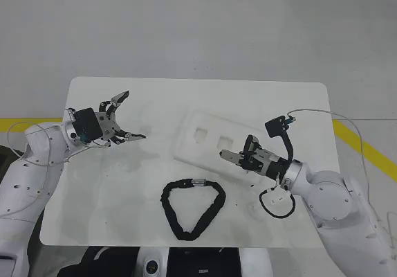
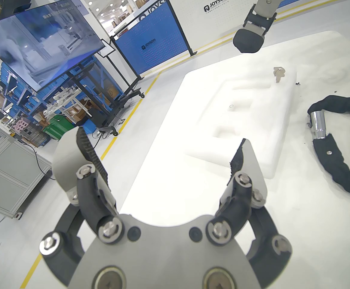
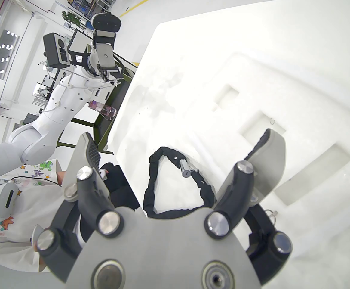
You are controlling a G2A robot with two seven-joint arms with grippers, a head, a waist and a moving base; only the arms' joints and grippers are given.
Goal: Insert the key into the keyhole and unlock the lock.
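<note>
Top view: white worktop [image 1: 115, 201] carries a white foam tray [image 1: 198, 149] at ctr and a black chain lock [image 1: 178, 185], closed in a loop, lying flat on the robot's side of the tray, between the 2 arms. The left gripper [image 1: 133, 115] hangs over the worktop's left part, fingers spread wide, holding nothing. The right gripper [image 1: 238, 150] sits over the tray's right end. Left wrist view: left gripper [image 2: 160, 136] fingers wide apart, nothing btwn them. The key [image 2: 278, 74] lies on the tray [image 2: 262, 115] nr its far corner, below a finger of the right gripper [image 2: 248, 40] and clear of it. The chain lock [image 2: 337, 163] lies beside the tray w/ its metal cylinder [image 2: 318, 124] bare of the fabric sleeve, well apart from the key. Right wrist view: right gripper [image 3: 178, 142] spread, empty, above the tray [image 3: 313, 106], which shows 3 rectangular recesses. The chain lock [image 3: 147, 188] lies on the worktop [image 3: 163, 61], cylinder [image 3: 185, 170] end-on to this camera.
</note>
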